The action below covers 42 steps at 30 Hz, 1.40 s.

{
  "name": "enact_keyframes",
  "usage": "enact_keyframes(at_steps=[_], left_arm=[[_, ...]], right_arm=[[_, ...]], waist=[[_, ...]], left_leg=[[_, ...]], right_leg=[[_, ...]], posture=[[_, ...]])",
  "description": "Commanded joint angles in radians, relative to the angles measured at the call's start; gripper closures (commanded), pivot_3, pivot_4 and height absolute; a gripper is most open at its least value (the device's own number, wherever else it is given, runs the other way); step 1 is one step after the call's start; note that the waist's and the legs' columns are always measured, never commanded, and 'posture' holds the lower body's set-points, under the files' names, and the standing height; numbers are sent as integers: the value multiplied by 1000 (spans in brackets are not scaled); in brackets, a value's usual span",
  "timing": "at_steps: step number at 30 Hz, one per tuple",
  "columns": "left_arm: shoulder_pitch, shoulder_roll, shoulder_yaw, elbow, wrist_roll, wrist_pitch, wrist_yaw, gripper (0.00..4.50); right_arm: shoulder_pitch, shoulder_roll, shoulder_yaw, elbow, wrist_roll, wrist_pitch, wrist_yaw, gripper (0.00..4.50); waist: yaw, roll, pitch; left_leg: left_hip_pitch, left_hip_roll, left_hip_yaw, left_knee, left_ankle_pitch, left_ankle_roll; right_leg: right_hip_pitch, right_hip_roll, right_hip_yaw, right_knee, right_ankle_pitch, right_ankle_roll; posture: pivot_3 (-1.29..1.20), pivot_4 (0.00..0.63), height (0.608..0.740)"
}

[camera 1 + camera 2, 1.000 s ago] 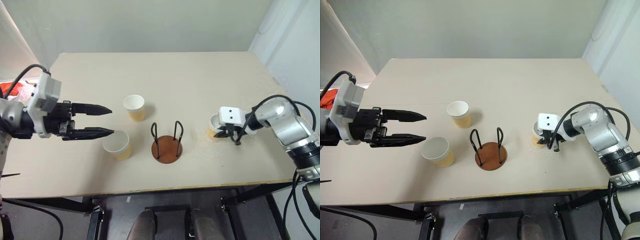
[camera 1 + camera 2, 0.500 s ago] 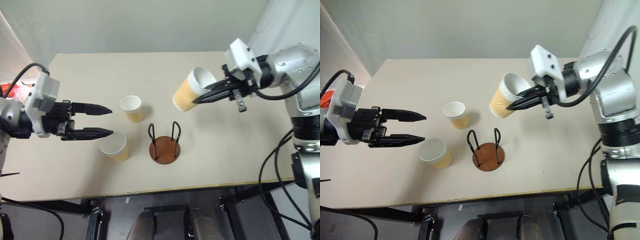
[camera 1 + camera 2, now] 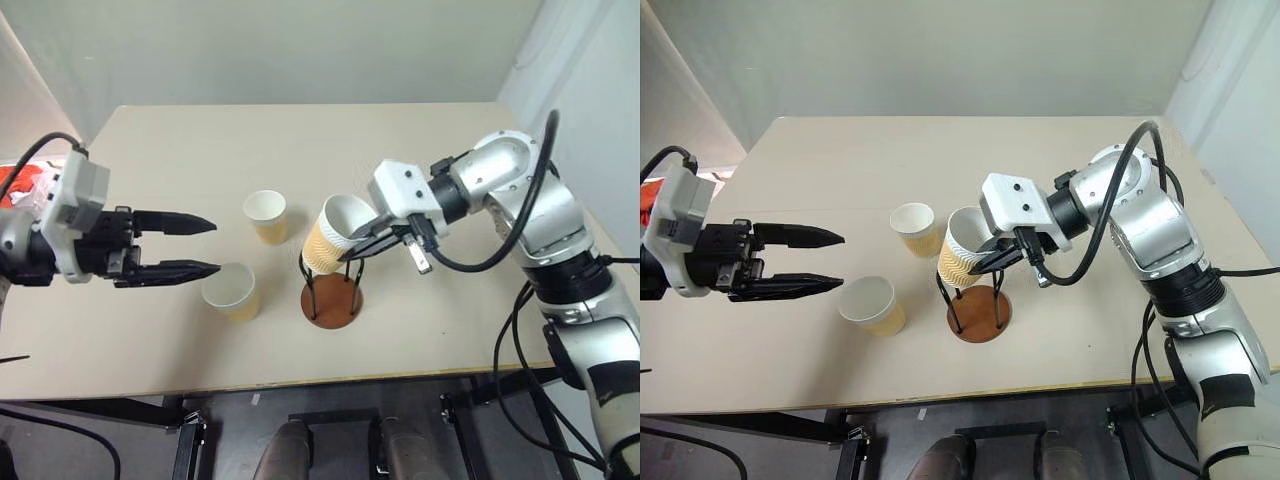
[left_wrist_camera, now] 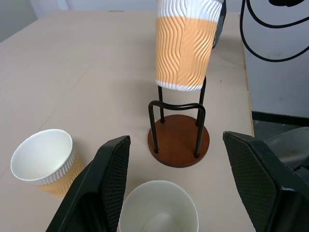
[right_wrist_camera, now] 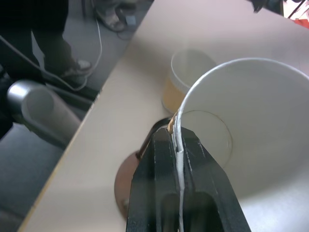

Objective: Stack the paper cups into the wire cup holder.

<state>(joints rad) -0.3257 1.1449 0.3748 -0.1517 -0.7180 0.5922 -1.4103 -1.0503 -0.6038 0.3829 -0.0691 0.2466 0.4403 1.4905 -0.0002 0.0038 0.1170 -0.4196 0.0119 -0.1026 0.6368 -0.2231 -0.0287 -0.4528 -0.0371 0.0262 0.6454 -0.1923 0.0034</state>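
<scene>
While pinching the rim of a paper cup [image 3: 330,238] in the right gripper [image 3: 362,247], now carried off the table [image 3: 420,160] to just above the wire cup holder [image 3: 332,290]: nearing the first drop. Left gripper [image 3: 200,245] gaping beside the holder, empty.

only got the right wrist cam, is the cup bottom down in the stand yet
observer: no, the held cup hangs slightly tilted over the stand, with its bottom about level with the wire tops and the base bare.
operator: where's my left hand
observer: the left hand is open and holds nothing, out to the left of the stand.
operator: what's it nearest to
observer: its fingertips are beside the near cup, which stands mouth up.
operator: other cup?
observer: the far cup stands mouth up farther back on the table, apart from the stand.
</scene>
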Motion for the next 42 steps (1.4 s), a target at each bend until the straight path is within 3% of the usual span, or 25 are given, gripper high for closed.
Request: enact_keyframes(at_steps=[1,2,5,11,16,21,25,35,38,42], left_arm=[[6,18,44,-34,-19,8,8,1127],[8,19,47,-37,-20,9,9,1127],[14,23,52,-41,-21,10,9,1127],[5,54,22,-47,3,-13,-15,1127],[11,125,-71,-37,117,-112,-71,1127],[-25,157,-212,-50,196,-186,-141,1127],[-83,143,-369,-33,368,-289,-122,1127],[-152,55,-525,36,530,-378,-110,1127],[-168,36,-557,67,584,-419,-107,1753],[-182,15,-566,88,599,-429,-110,3100]], right_arm=[[-5,-8,6,-8,-17,-30,8,4474],[-3,-9,9,-9,-20,-33,12,4474],[1,-14,22,-2,-37,-48,18,3839],[-4,-6,15,3,-40,-49,15,1814],[-13,20,-50,29,3,-9,-38,131],[-6,135,-206,0,202,204,-166,131],[30,160,-189,-64,198,232,-242,131],[57,123,-181,-107,196,251,-298,131],[65,106,-188,-119,213,257,-292,87],[72,95,-193,-134,226,260,-295,87]], waist=[[0,0,0],[0,0,0],[0,0,0],[0,0,0],[0,0,0],[-1,0,0],[1,0,0],[0,0,0],[0,0,0],[0,0,0]], left_leg=[[0,0,0,0,0,0],[0,0,0,0,0,0],[0,0,0,0,0,0],[0,0,0,0,0,0],[0,0,0,0,0,0],[0,0,0,0,0,0],[0,0,-1,-1,-1,-1],[-1,0,-1,-1,-2,-1],[-1,0,-1,0,-2,-1],[-1,0,-1,0,-2,-1]], right_leg=[[0,0,0,0,0,0],[0,0,0,0,0,0],[0,0,0,0,0,0],[0,0,0,0,0,0],[0,0,0,0,0,0],[-1,0,0,0,0,-1],[-1,0,0,0,-2,-5],[-1,0,0,-1,-2,-5],[-1,0,0,-1,-2,-4],[-1,0,0,0,-1,-4]], posture=[[0,150,740],[0,150,740],[0,150,740],[0,150,740],[0,150,740],[0,150,740],[0,150,740],[0,150,740],[0,150,740],[0,150,740]])
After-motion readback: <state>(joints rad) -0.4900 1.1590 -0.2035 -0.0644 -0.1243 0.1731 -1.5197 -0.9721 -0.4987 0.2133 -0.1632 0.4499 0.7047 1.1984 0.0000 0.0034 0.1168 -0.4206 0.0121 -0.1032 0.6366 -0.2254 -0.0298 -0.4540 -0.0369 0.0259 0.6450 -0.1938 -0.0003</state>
